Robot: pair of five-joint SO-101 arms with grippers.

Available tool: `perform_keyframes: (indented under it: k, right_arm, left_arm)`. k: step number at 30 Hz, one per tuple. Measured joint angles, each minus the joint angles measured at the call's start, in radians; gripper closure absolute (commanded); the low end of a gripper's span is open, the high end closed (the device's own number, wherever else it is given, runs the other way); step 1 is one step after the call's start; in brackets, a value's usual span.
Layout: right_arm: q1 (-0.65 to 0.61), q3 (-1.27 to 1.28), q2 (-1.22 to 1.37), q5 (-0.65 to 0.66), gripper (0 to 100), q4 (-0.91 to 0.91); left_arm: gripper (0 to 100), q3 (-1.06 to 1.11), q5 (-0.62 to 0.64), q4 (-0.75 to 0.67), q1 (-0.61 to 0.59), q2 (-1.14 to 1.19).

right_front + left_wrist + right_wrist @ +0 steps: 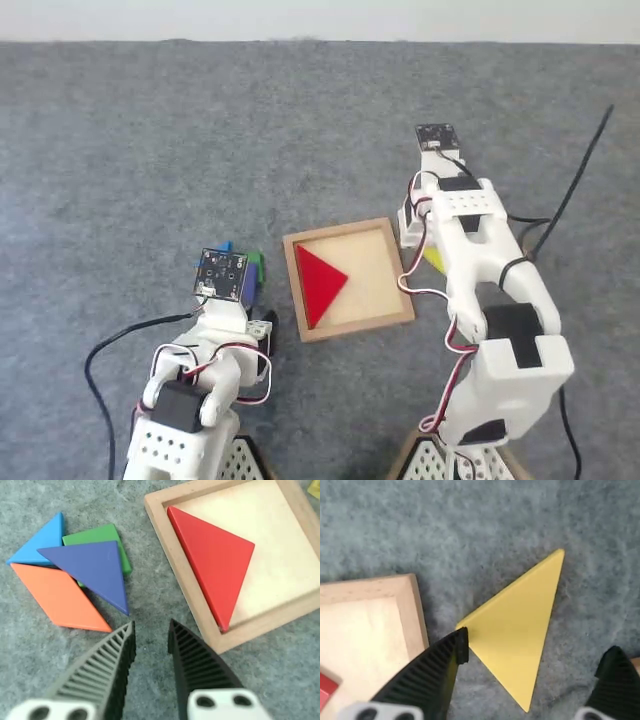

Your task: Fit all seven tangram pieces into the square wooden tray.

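High view: the square wooden tray (335, 229) sits a little below the centre of the frame on the grey counter (150, 150). A red triangle (318, 282) lies flat inside it, its long edge against the tray's left wall, and the rest of the tray floor is bare wood. The left arm rises from the lower left, and a green square (256, 258) and a light blue triangle (224, 245) peek out beside its wrist camera, just left of the tray. The right arm stretches up the right side, with a sliver of the yellow triangle (433, 260) showing just right of the tray.

In the left wrist view, the left end effector (151, 625) hangs over bare counter with its fingers slightly parted and nothing between them. Near it sit a dark blue triangle (95, 567) overlapping the green square (100, 535), an orange parallelogram (57, 597) and the light blue triangle (42, 542), all clustered beside the tray (280, 555) holding the red triangle (215, 562).

In the right wrist view, the right end effector (538, 645) is spread wide around the yellow triangle (520, 630), which lies flat on the counter just outside a tray corner (412, 605). One fingertip (460, 642) sits at the triangle's corner nearest the tray.
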Motion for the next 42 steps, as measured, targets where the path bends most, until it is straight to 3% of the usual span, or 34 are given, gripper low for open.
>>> perform_keyframes:
  k: [21, 29, 42]
  right_arm:
    - [-0.044, -0.123, 0.152, -0.038, 62.7, 0.063]
    - [-0.041, -0.184, 0.189, -0.04, 84.8, 0.14]
    - [0.057, -0.207, 0.189, -0.005, 85.7, 0.245]
  left_arm:
    - [89, 0.0, 0.0, 0.0, 0.0, 0.0]
    - [89, 0.0, 0.0, 0.0, 0.0, 0.0]
    - [89, 0.0, 0.0, 0.0, 0.0, 0.0]
